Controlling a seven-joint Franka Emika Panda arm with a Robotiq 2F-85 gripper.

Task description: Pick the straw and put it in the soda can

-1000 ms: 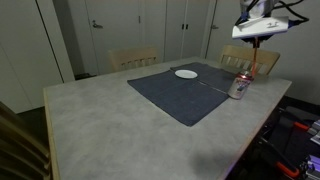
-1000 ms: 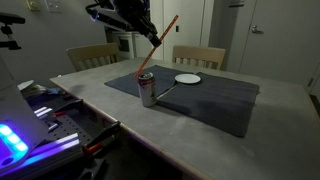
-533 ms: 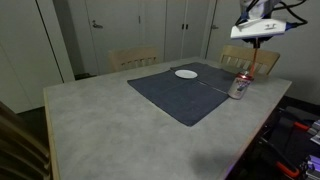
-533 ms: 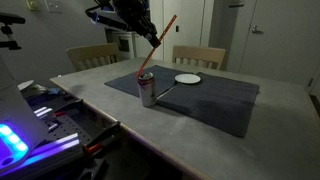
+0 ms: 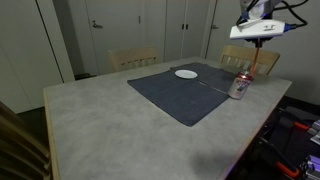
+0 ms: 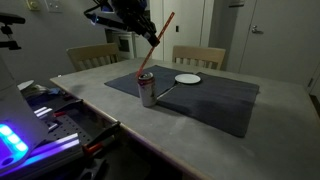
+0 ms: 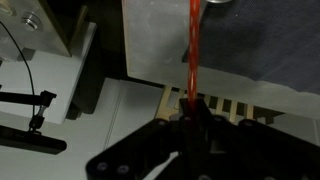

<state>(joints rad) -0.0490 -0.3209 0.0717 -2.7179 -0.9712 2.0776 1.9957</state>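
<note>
In an exterior view the red-orange straw (image 6: 169,24) slants down from upper right to lower left, and my gripper (image 6: 153,40) is shut on it partway along. Its lower end sits right at the top of the silver soda can (image 6: 147,90), which stands upright on the bare table at the dark mat's edge. Whether the tip is inside the can I cannot tell. In an exterior view the gripper (image 5: 257,40) hangs above the can (image 5: 240,87). In the wrist view the straw (image 7: 192,50) runs straight up from the shut gripper (image 7: 192,115); the can's rim shows at the top edge of that view.
A flat white plate (image 6: 187,78) lies on the mat behind the can, also visible as the plate (image 5: 186,73). Wooden chairs (image 6: 198,56) stand at the far table edge. Electronics with lit LEDs (image 6: 20,140) sit beside the table.
</note>
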